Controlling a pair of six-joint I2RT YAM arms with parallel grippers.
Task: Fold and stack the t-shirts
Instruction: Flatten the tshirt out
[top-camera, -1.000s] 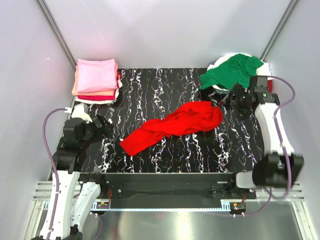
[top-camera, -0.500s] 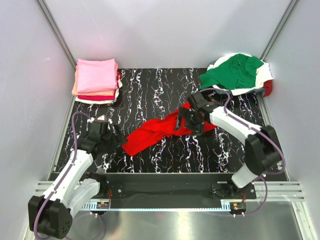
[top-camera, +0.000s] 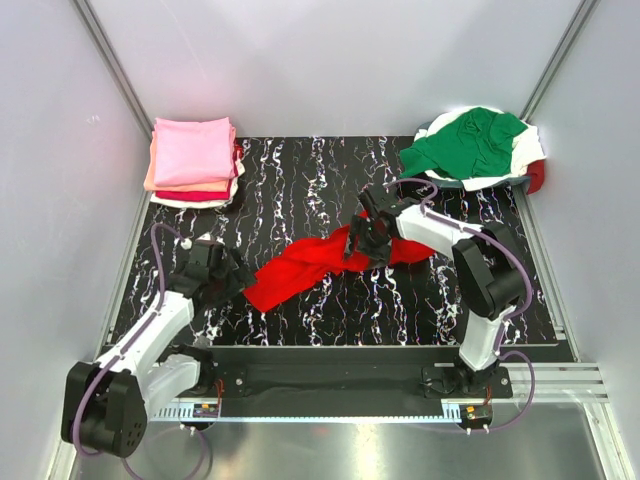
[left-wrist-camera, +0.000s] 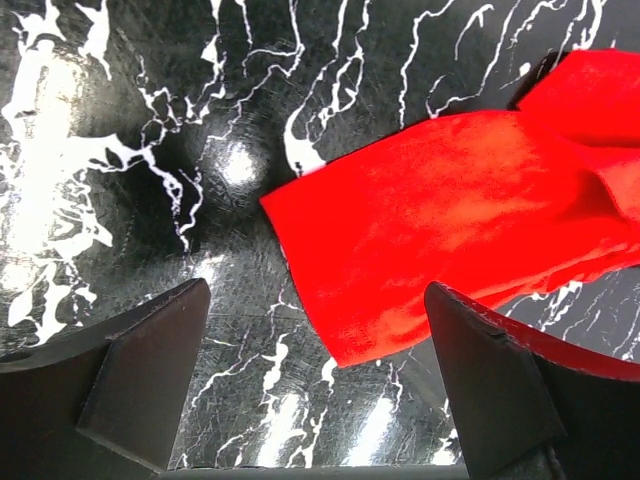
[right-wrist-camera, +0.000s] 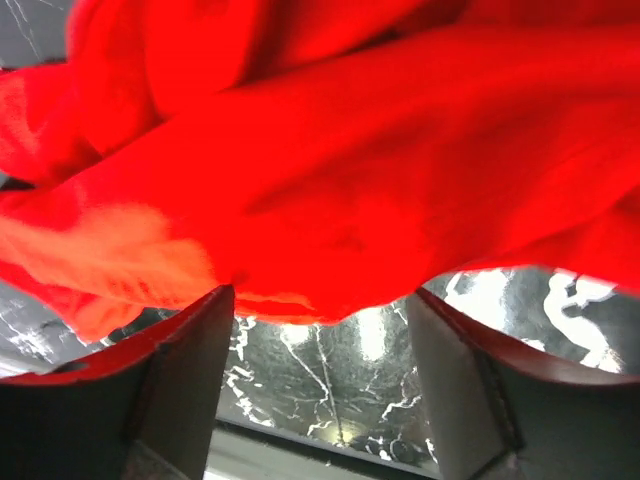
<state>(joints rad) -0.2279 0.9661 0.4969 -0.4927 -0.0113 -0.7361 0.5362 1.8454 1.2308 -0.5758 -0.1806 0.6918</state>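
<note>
A bright red t-shirt (top-camera: 300, 265) lies crumpled in a long diagonal strip across the black marbled table (top-camera: 330, 180). My left gripper (top-camera: 237, 278) hovers open at its lower left end. In the left wrist view the shirt's corner (left-wrist-camera: 450, 220) reaches between the fingers (left-wrist-camera: 140, 370), apart from both. My right gripper (top-camera: 355, 245) is down over the shirt's middle. In the right wrist view its jaws (right-wrist-camera: 320, 298) stand apart, with the cloth's hem (right-wrist-camera: 330, 200) lying across the tips. A green t-shirt (top-camera: 465, 145) lies rumpled on a white one (top-camera: 530, 150) at the back right.
A folded stack (top-camera: 192, 150) sits at the back left, pink on top, then salmon, dark red and white. A dark red piece (top-camera: 537, 178) shows beside the white shirt. Grey walls enclose the table on three sides.
The right arm swung from beside the green t-shirt down to the middle of the red t-shirt. The left arm reached out to the red t-shirt's lower left end.
</note>
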